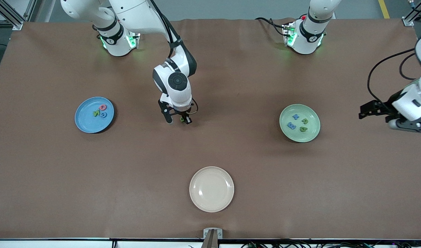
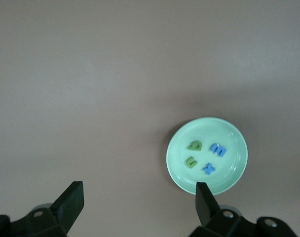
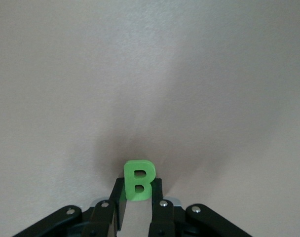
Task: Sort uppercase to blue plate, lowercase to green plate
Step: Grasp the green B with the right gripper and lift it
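Observation:
My right gripper (image 1: 178,120) is shut on the green B (image 3: 138,180) and holds it upright over bare table between the two plates. The blue plate (image 1: 86,121) toward the right arm's end holds the red-pink Q (image 1: 102,107), green N (image 1: 96,113) and blue C (image 1: 103,115). The green plate (image 1: 312,117) toward the left arm's end holds the blue x (image 1: 295,116), blue m (image 1: 291,125) and two green tailed letters (image 1: 304,121). My left gripper (image 1: 368,111) is open and empty, moving high over the table past the green plate (image 2: 229,138).
An empty cream plate (image 1: 211,189) sits on the brown table cover near the front camera, midway between the arms. Cables hang by the left arm at the table's end.

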`<state>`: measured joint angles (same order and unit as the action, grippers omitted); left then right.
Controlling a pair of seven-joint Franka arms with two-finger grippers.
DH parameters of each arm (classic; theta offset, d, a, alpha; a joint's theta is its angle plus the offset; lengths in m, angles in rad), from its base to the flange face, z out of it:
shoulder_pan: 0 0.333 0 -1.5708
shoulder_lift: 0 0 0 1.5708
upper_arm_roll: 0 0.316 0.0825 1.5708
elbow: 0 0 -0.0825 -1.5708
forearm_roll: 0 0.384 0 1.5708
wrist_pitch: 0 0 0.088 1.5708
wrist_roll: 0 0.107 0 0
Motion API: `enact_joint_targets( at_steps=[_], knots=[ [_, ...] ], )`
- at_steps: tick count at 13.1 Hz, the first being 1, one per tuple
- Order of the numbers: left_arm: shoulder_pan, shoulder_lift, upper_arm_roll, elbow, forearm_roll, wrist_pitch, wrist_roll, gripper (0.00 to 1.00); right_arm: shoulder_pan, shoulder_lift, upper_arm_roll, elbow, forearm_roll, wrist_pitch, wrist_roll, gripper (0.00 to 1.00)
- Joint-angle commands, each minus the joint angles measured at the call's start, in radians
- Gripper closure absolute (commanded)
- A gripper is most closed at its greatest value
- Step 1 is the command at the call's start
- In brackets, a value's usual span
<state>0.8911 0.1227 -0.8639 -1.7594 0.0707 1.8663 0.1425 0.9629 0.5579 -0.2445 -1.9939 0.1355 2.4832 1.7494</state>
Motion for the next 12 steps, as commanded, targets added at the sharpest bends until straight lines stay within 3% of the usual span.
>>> enact_joint_targets(
  at_steps=[1,4,8,12],
  knots=[
    [-0.003,-0.05,0.019,0.035,-0.018,-0.024,-0.03,0.0,-0.035,-0.094,0.002,-0.048,0.006,-0.076,-0.089,1.0],
    [-0.003,-0.051,0.019,0.11,-0.019,-0.024,-0.076,0.0,-0.116,-0.217,-0.001,-0.083,0.004,-0.239,-0.249,1.0],
    [-0.003,-0.06,0.016,0.184,-0.017,-0.029,-0.112,0.0,-0.274,-0.459,-0.007,-0.33,-0.013,-0.241,-0.566,1.0],
    [-0.003,-0.092,0.019,0.184,-0.02,-0.03,-0.11,0.0,-0.452,-0.541,-0.009,-0.494,-0.2,-0.161,-0.75,1.0]
  ],
)
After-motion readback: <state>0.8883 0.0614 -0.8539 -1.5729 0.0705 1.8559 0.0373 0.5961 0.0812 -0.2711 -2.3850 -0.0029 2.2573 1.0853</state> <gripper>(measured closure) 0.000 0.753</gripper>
